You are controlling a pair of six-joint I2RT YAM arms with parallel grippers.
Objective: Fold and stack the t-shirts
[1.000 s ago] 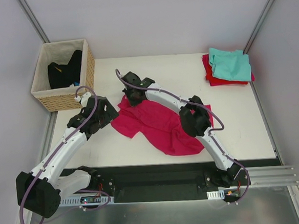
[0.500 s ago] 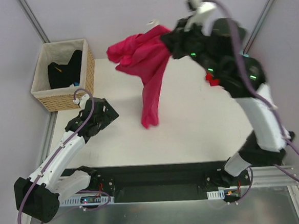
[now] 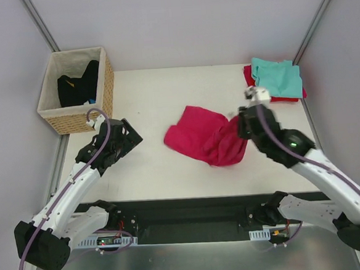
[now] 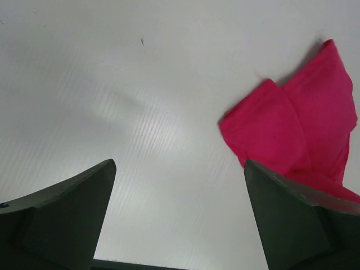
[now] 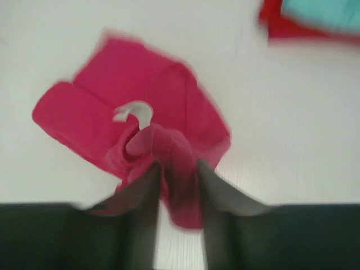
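pink tee (image 3: 206, 136) lies crumpled mid-table, a bunch pinched in narrow jaws of r gripper (image 5: 177, 166); l gripper (image 4: 179, 163) hangs wide open, empty, beside it. step: prob. spreading flat. next: grab opposite edges.

The top external camera looks down from above and behind the arm bases onto the whole white table (image 3: 165, 93). The left wrist camera faces the tabletop closely between the left gripper's dark fingers (image 4: 62, 214). The right wrist camera, blurred, does likewise between the right gripper's fingers (image 5: 225, 197). All three share the crumpled magenta-pink cotton t-shirt (image 3: 205, 136) (image 4: 298, 129) (image 5: 135, 95). The top and right wrist views also share the folded teal-on-red t-shirt stack (image 3: 278, 78) (image 5: 292, 28).
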